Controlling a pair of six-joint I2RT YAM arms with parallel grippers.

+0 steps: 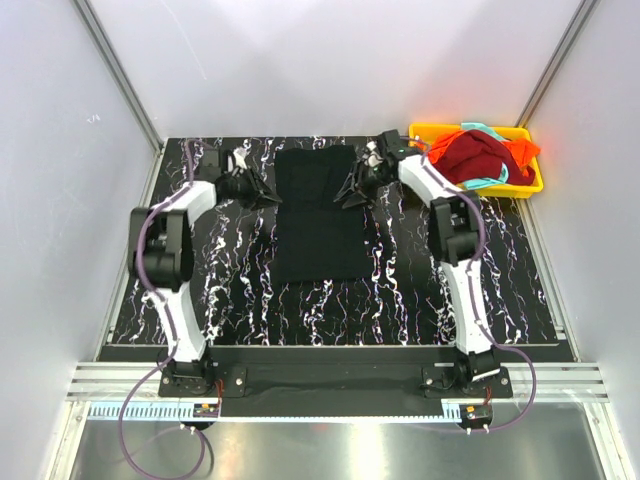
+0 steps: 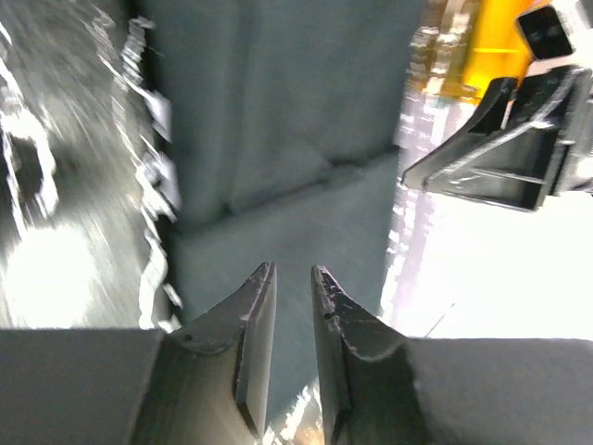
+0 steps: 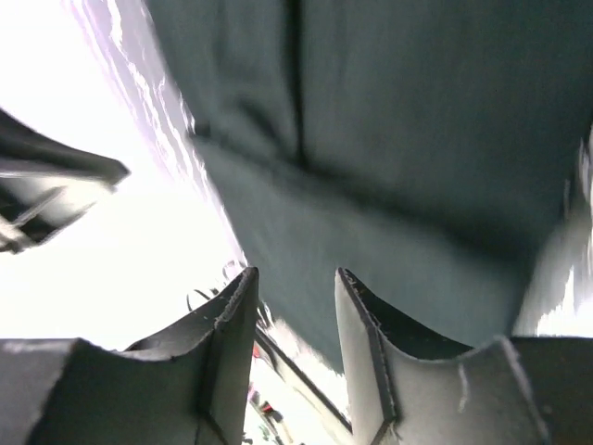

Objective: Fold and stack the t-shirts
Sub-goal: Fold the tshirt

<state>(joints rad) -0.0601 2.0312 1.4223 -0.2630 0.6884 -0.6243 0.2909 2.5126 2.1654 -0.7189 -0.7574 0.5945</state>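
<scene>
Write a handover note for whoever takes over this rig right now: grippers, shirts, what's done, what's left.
Left gripper: jaws slightly apart, empty, by the left edge of the black t-shirt, near its far end.
Right gripper: open, empty, by the opposite edge.
Black t-shirt: flat mid-table, apparently folded lengthwise into a narrow strip.
Dark red t-shirt, orange t-shirt and teal t-shirt: heaped in the yellow tray, far right.
Done: seemingly the black shirt's side folds.
Left: finish folding it, then fold and stack the other three.

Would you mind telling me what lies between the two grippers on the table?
The black t-shirt, lying flat, fills the stretch between the left gripper and the right gripper; the top external view shows it.
</scene>
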